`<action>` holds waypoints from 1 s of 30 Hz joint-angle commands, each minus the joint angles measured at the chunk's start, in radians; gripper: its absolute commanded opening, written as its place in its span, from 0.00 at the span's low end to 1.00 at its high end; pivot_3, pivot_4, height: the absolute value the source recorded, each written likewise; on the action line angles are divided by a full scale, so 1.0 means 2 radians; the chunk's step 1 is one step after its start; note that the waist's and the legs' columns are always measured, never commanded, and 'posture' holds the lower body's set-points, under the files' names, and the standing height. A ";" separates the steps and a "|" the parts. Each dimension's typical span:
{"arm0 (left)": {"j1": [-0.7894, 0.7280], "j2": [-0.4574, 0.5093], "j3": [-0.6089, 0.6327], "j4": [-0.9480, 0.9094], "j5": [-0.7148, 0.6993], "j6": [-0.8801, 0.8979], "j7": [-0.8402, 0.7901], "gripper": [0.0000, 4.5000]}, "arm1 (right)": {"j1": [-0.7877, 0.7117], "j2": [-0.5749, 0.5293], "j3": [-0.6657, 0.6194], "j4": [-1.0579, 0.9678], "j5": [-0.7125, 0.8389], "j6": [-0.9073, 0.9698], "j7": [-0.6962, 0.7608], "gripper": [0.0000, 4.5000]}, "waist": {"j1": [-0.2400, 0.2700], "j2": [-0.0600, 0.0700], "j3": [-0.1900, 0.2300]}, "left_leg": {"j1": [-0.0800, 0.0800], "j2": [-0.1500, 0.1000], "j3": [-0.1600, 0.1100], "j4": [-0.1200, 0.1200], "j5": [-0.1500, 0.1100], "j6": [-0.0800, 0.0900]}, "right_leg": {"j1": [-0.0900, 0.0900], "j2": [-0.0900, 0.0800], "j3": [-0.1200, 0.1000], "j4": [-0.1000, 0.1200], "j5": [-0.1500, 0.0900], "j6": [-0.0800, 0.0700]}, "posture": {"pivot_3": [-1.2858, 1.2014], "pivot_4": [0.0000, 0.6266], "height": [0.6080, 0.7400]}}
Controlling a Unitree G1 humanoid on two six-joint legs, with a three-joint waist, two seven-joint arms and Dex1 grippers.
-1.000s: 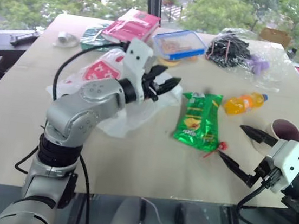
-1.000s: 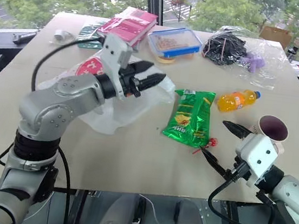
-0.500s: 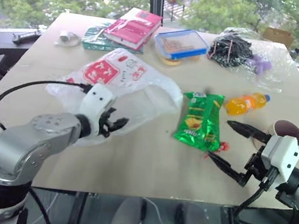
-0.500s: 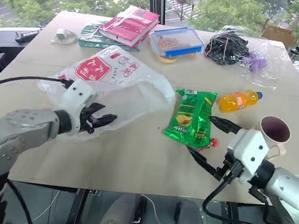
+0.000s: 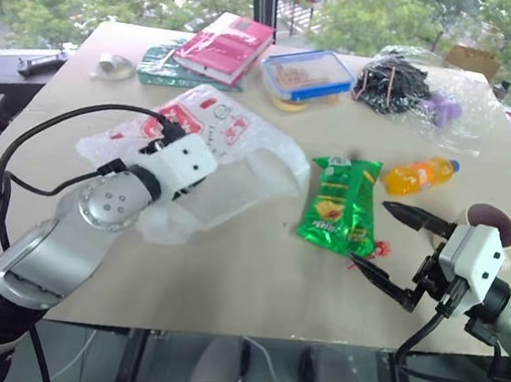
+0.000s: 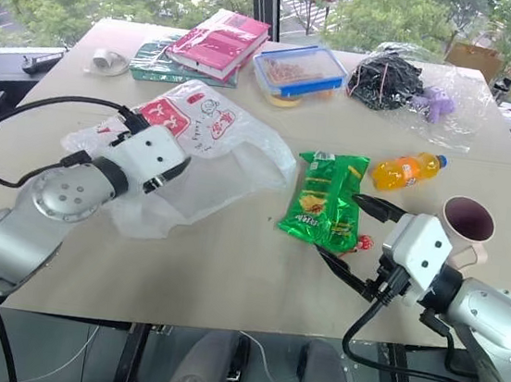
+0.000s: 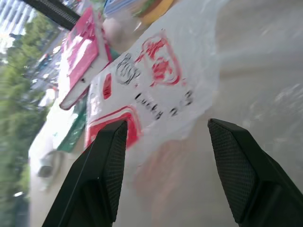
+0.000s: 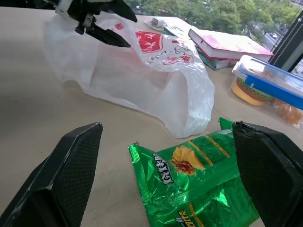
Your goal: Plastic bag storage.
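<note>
Head views. We see the bag [image 5: 232, 156] lying flat and crumpled on the table [image 5: 227, 271], left of centre, its printed end toward the books [image 5: 227, 46] and its open mouth toward the green packet [image 5: 339, 206]. Our left gripper [image 6: 163, 169] hovers over the bag's near-left part; whether it touches the film we cannot tell. Our right gripper [image 5: 396, 247] hangs at the near-right edge, just beside the packet, jaws wide apart and empty. A lunch box [image 5: 305, 74], cable bundle [image 5: 395, 82], orange bottle [image 5: 419, 176] and cup [image 5: 491, 223] lie beyond or to the right.

Left wrist view. The left fingers [image 7: 102, 184] stand apart with nothing between them; the bag's red logo [image 7: 158, 64] sits ahead, framed by the gap.

Right wrist view. Across the table we see the left gripper [image 8: 102, 21] poised above the bag's far end, with the packet [image 8: 199, 175] in the foreground.

Step in hand, as we judge it: seizing the bag to gather it. We would do well to lower the left jaws until both tips press into a raised fold, not the flat film, and close fully, since thin plastic slips. The right gripper should stay clear of the packet.
</note>
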 commanded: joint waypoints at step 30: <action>-0.070 -0.098 0.034 0.201 0.047 -0.067 -0.190 0.02 | -0.009 0.011 0.044 -0.014 -0.041 -0.004 -0.035 1.00 | 0.001 0.000 0.000 | 0.000 0.000 0.000 0.001 0.000 0.000 | 0.000 0.000 0.000 0.001 0.001 0.001 | 0.52 0.24 1.00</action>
